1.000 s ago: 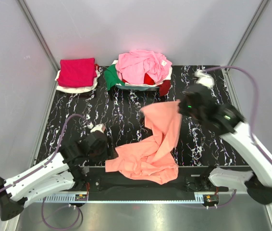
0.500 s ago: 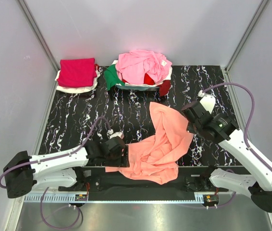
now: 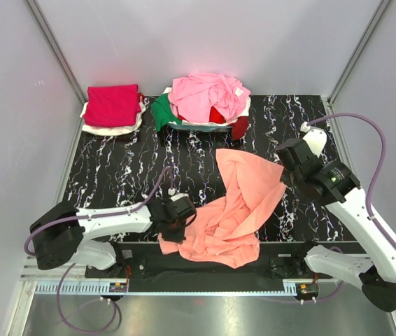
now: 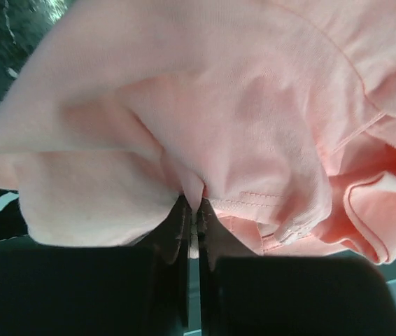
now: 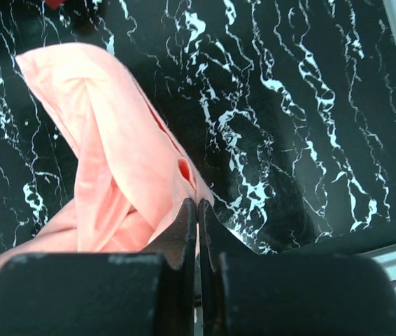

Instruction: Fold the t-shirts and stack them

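A salmon-orange t-shirt [image 3: 233, 210] lies crumpled on the front middle of the black marble mat [image 3: 128, 168]. My left gripper [image 3: 182, 215] is shut on a fold at its left edge; in the left wrist view that fold of the t-shirt [image 4: 205, 126] is pinched between the jaws of the left gripper [image 4: 192, 203]. My right gripper [image 3: 285, 175] is shut on the shirt's right edge and holds it raised; the right wrist view shows this gripper [image 5: 198, 204] pinching the cloth [image 5: 114, 161]. A folded crimson shirt [image 3: 112, 105] lies on a white one at the back left.
A heap of pink [image 3: 205, 94], green [image 3: 161, 112] and red shirts sits at the back centre. Grey walls close in both sides and the back. A metal rail [image 3: 205, 288] runs along the near edge by the arm bases.
My left gripper moved right to the shirt's left edge and shut on it. My right gripper carried its held edge to the right, spreading the cloth.
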Robot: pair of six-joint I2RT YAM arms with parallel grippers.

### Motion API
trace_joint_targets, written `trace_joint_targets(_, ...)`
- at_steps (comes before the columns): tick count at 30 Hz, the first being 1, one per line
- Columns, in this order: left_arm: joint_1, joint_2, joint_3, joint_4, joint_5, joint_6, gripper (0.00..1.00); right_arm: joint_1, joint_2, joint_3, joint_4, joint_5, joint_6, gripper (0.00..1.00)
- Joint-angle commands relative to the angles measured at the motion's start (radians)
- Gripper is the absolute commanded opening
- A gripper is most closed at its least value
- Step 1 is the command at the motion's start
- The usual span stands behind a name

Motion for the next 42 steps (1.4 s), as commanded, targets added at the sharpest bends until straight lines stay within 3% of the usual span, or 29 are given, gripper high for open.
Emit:
trace_joint_targets(1,0.018,0.042,0.092,-0.039,-0.123,0.056,0.0,-0.039,-0.007,0.06,0.033,0.04,-0.053,0.0)
trace_joint_targets(5,0.149,-0.068,0.196,-0.171,-0.16,0.168,0.0,-0.078,0.002,0.11,0.031,0.046,-0.096,0.0)
trace_joint_targets(9,0.445,-0.164,0.323,-0.273,-0.176,0.326,0.0,-0.111,0.006,0.158,0.02,0.084,-0.112,0.0)
trace_joint_targets(13,0.691,-0.136,0.435,-0.302,-0.157,0.509,0.0,-0.125,-0.009,0.131,0.017,0.075,-0.086,0.0)
trace_joint_targets(15,0.777,-0.089,0.481,-0.305,-0.102,0.541,0.15,-0.126,-0.017,0.095,0.019,0.058,-0.058,0.0)
trace_joint_targets(16,0.788,-0.075,0.492,-0.314,-0.098,0.544,0.47,-0.126,-0.027,0.083,0.022,0.049,-0.053,0.0)
trace_joint_targets(18,0.791,-0.069,0.491,-0.322,-0.088,0.532,0.71,-0.126,-0.04,0.048,0.03,0.029,-0.037,0.0)
trace_joint_targets(19,0.791,-0.079,0.477,-0.314,-0.069,0.517,0.91,-0.126,-0.053,0.034,0.034,0.02,-0.033,0.0)
trace_joint_targets(20,0.791,-0.11,0.459,-0.291,-0.029,0.506,0.99,-0.126,-0.056,0.022,0.04,0.007,-0.032,0.0)
trace_joint_targets(22,0.788,-0.145,0.402,-0.264,0.019,0.477,0.98,-0.125,-0.061,-0.011,0.053,-0.011,-0.027,0.0)
trace_joint_targets(26,0.756,-0.26,0.269,-0.205,0.105,0.437,0.86,-0.126,-0.058,-0.049,0.077,-0.036,-0.027,0.0)
trace_joint_targets(30,0.713,-0.319,0.17,-0.208,0.123,0.357,0.82,-0.126,-0.044,-0.052,0.085,-0.025,-0.039,0.0)
trace_joint_targets(34,0.639,-0.336,0.116,-0.226,0.006,0.238,0.74,-0.126,-0.03,-0.054,0.103,-0.034,-0.047,0.0)
trace_joint_targets(42,0.711,-0.283,-0.055,-0.081,-0.038,0.095,0.74,-0.126,-0.01,-0.069,0.145,-0.095,-0.058,0.0)
